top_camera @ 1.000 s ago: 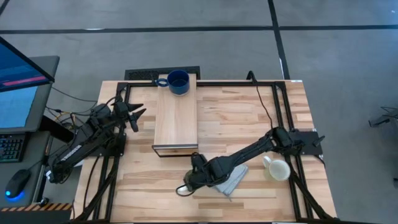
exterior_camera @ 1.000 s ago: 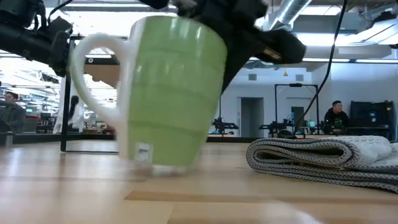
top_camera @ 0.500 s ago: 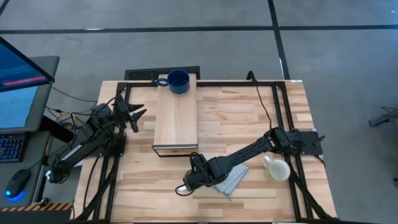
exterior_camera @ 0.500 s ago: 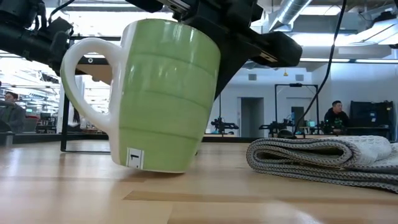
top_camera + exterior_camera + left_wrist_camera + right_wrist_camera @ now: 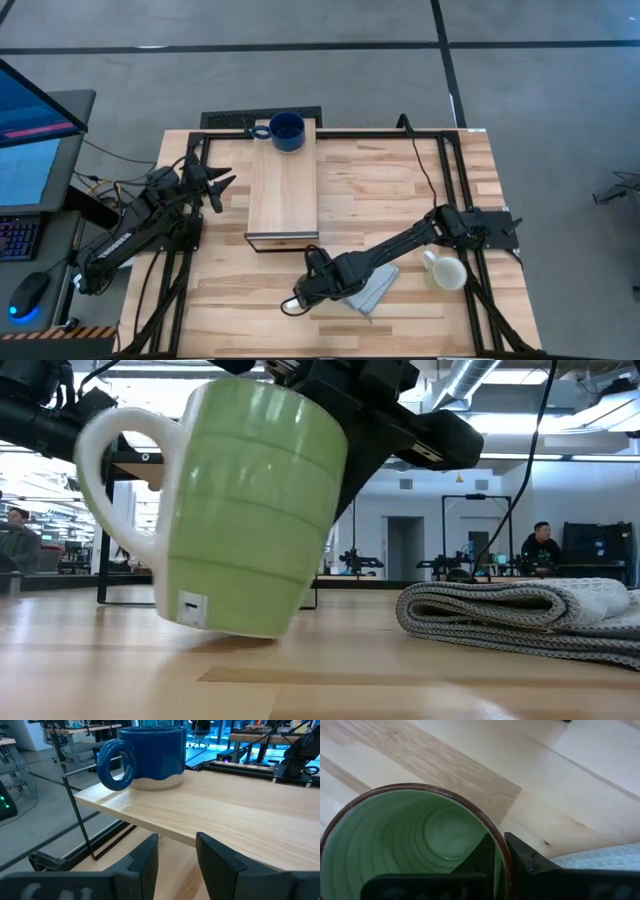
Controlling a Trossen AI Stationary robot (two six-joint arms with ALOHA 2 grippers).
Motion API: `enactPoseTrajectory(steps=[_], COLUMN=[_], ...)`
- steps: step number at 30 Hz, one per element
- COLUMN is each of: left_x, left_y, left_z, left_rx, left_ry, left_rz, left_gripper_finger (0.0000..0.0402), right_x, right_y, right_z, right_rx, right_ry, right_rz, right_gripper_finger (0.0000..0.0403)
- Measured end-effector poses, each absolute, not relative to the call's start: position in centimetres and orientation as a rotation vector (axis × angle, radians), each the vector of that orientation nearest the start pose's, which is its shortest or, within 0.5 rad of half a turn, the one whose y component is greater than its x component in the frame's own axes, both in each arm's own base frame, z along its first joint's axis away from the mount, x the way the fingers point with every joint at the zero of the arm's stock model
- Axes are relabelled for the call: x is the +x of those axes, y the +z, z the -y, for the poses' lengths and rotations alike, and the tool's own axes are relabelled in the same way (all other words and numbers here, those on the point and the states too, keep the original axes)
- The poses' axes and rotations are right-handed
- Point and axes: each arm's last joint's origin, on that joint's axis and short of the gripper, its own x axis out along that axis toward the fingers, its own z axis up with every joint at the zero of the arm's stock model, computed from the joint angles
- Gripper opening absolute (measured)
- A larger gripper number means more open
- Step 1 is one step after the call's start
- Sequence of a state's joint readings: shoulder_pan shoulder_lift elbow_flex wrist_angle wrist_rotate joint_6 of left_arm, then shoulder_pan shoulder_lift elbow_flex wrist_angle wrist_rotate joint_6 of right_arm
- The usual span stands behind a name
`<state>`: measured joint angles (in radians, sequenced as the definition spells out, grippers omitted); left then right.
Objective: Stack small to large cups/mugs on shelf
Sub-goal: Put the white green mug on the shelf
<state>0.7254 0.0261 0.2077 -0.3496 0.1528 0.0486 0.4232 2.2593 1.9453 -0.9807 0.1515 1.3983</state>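
Observation:
My right gripper [image 5: 310, 287] is shut on the light green mug [image 5: 245, 510] near the table's front edge, beside the folded grey-blue cloth [image 5: 372, 290]. The mug's green inside [image 5: 420, 840] fills the lower left of the right wrist view. The dark blue mug [image 5: 286, 131] stands on its base at the far end of the light-wood shelf [image 5: 284, 190]. The white mug [image 5: 445, 271] rests on the table near the right edge. My left gripper [image 5: 222, 185] hangs open left of the shelf, pointing at the blue mug [image 5: 150, 755], touching nothing. My right gripper pinches the green mug's rim [image 5: 502, 851], on the side away from the handle. One finger [image 5: 482, 857] is inside the cup and the other finger [image 5: 525, 857] outside. The fingers come steeply from above. The mug is tilted with its handle side [image 5: 100, 470] raised and the opposite base edge [image 5: 265, 630] low at the table.
The cloth [image 5: 520, 615] lies close to the right of the green mug. The shelf's flat top [image 5: 240, 815] is bare in front of the blue mug. Black frame rails [image 5: 452, 170] run along the table's edges. People sit in the room beyond.
The green mug has tipped further in my right gripper's hold: its handle side has risen off the table while the opposite base edge stays low. The gripper itself has hardly shifted.

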Motion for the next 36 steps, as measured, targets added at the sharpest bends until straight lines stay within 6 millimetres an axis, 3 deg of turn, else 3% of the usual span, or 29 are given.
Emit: enactPoseTrajectory(steps=[8, 31, 36], left_x=[6.37, 6.37, 6.37], left_y=[19.75, 19.75, 19.75], left_z=[-5.06, -5.06, -5.06], left_rx=[-0.025, -0.025, -0.025], left_ry=[0.567, 0.566, 0.566], left_rz=[-0.168, -0.168, -0.168], left_gripper_finger=[0.0123, 0.0123, 0.0123], right_x=[42.80, 43.04, 43.06], right_y=[19.64, 19.73, 19.75], right_z=[-18.80, -18.90, -18.90], right_rx=[0.848, 0.861, 0.860], right_ry=[-0.628, -0.610, -0.609], right_rz=[-1.121, -1.101, -1.096], right_gripper_finger=[0.0062, 0.0064, 0.0087])
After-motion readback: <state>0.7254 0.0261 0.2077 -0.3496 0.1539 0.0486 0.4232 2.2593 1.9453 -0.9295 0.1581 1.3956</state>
